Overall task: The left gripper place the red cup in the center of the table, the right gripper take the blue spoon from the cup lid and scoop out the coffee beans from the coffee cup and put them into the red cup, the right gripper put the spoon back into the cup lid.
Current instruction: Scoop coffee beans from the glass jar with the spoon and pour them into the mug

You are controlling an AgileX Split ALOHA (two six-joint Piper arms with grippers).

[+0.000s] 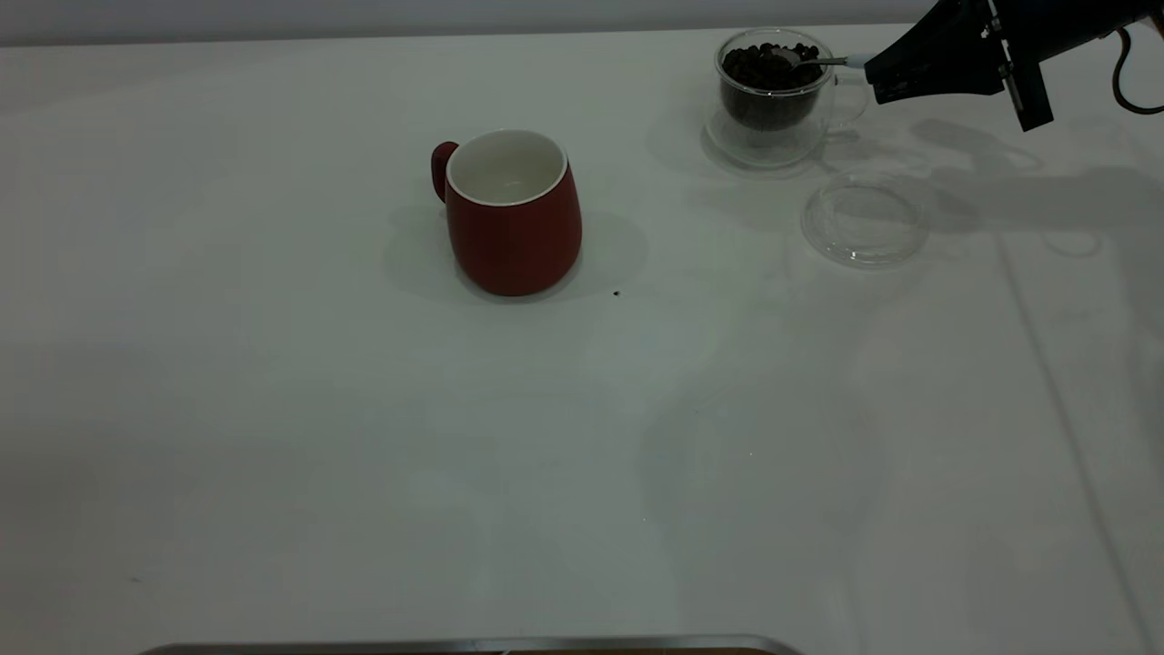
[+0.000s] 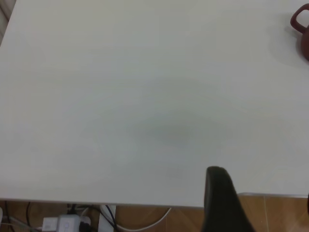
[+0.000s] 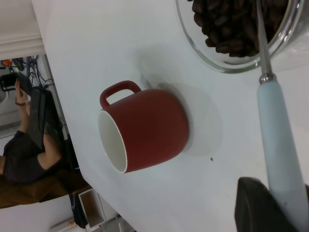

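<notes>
Nearest the exterior camera, a thin metal rim [image 1: 473,644] is edging into view along the table [image 1: 273,437]. Beyond it, the red cup [image 1: 512,211] is standing upright near the table's middle, apparently empty, its handle turned away from the right arm, so it is sitting ready as the receiving vessel. One stray speck [image 1: 617,293] is lying just beside its base. Farther off, the right claw [image 1: 875,75] is pinching the blue spoon [image 1: 853,62] by its pale handle, and the metal bowl is resting among the coffee beans [image 1: 769,65] inside the coffee cup [image 1: 773,95], likely mid-scoop. Empty, the cup lid [image 1: 864,221] is waiting near the glass for the spoon's return. Left claw [image 2: 219,198] is sitting parked at the table's edge, well apart; it is spread.
</notes>
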